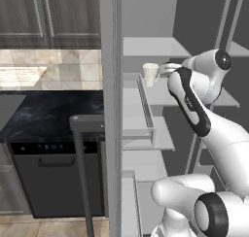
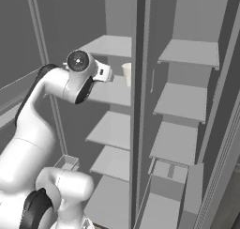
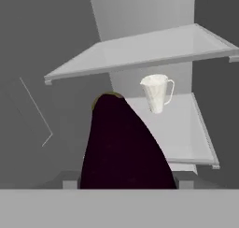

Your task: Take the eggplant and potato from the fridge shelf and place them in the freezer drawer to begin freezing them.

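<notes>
Nearest to us in the hand view, the eggplant (image 3: 123,147) rises as a tall, almost black purple mass from between the fingers, its rounded tip pointing up toward the shelves. Our gripper (image 3: 126,185) is closed around its base, so we have it held; the fingertips themselves are hidden behind the dark body. In the left base view our arm climbs from the lower right, bends at the dark elbow joint and reaches left toward the fridge interior, with the wrist level with the middle shelf (image 1: 160,93). In the right base view the same arm rises from the lower left and the hand points right, toward the vertical divider, just short of the white cup (image 2: 126,74).

Farther in, past the eggplant tip, we see the white cup (image 3: 156,92) standing upright toward the back of the middle shelf (image 3: 186,129), handle to its right. It is apart from the eggplant, a little to the right of it and beyond it. In the left base view the cup (image 1: 150,74) stands at the left end of that shelf, just beside the hand.

Above the cup, the upper shelf (image 3: 140,49) spans the view, and beyond it is the grey back wall of the fridge
</notes>
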